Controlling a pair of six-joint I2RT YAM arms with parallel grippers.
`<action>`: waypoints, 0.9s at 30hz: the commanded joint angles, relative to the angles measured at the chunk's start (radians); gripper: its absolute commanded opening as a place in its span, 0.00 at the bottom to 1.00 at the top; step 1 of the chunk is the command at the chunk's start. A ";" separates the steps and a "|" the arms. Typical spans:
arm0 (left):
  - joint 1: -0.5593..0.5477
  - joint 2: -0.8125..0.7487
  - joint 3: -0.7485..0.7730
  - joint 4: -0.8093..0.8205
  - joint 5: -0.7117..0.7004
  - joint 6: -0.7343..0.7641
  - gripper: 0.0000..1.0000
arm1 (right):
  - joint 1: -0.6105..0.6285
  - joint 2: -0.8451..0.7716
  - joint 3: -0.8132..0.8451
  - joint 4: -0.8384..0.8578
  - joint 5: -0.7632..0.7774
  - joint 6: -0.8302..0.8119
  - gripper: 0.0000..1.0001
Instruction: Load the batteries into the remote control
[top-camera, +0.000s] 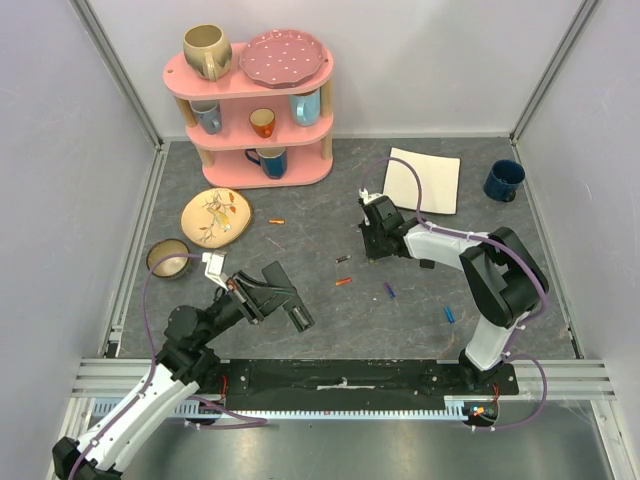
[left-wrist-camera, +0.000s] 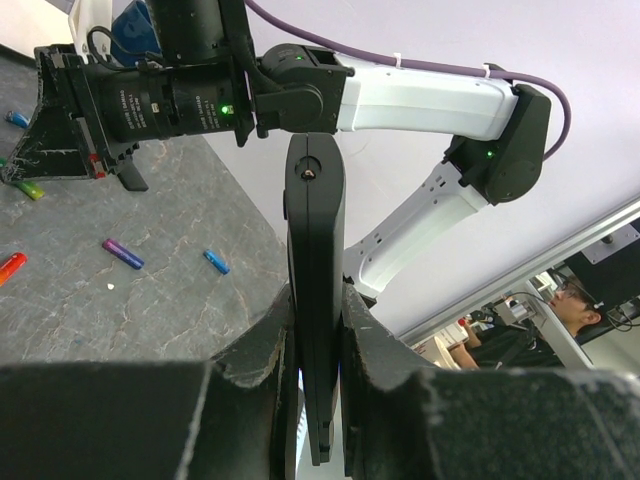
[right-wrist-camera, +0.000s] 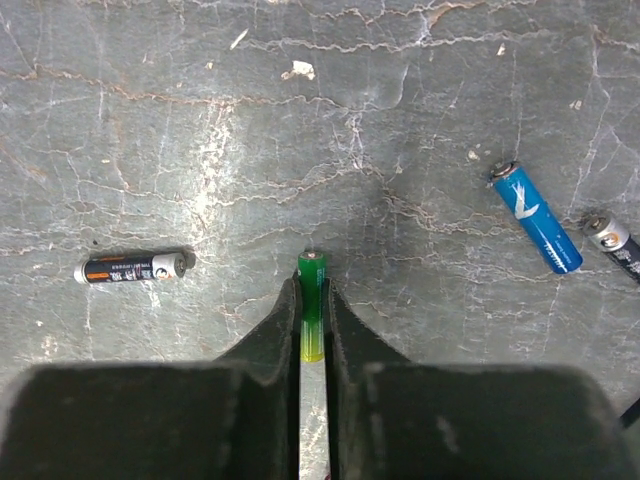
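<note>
My left gripper (top-camera: 275, 297) is shut on the slim black remote control (top-camera: 300, 317) and holds it above the table; in the left wrist view the remote (left-wrist-camera: 315, 210) stands on edge between the fingers (left-wrist-camera: 262, 350). My right gripper (top-camera: 370, 250) is low over the table, shut on a green battery (right-wrist-camera: 312, 285), whose tip sticks out past the fingertips (right-wrist-camera: 280, 320). Loose batteries lie on the table: orange (top-camera: 277, 220), dark (top-camera: 343, 260), red (top-camera: 343, 282), purple (top-camera: 390, 291), blue (top-camera: 450, 313). The right wrist view shows a black and orange battery (right-wrist-camera: 130, 268) and a blue one (right-wrist-camera: 535, 217).
A pink shelf (top-camera: 250, 90) with mugs and a plate stands at the back left. A yellow plate (top-camera: 215, 215) and a small bowl (top-camera: 167, 258) lie at the left. A white square (top-camera: 422, 180) and a blue mug (top-camera: 503, 180) are at the back right.
</note>
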 joint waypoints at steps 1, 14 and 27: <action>0.006 0.015 -0.163 0.068 0.012 0.020 0.02 | 0.009 0.050 0.004 -0.142 0.007 0.032 0.17; 0.006 0.024 -0.163 0.073 0.015 0.021 0.02 | 0.009 0.087 0.017 -0.168 0.019 0.003 0.14; 0.006 0.152 -0.133 0.188 -0.016 -0.008 0.02 | 0.022 -0.185 -0.073 -0.076 0.014 0.046 0.00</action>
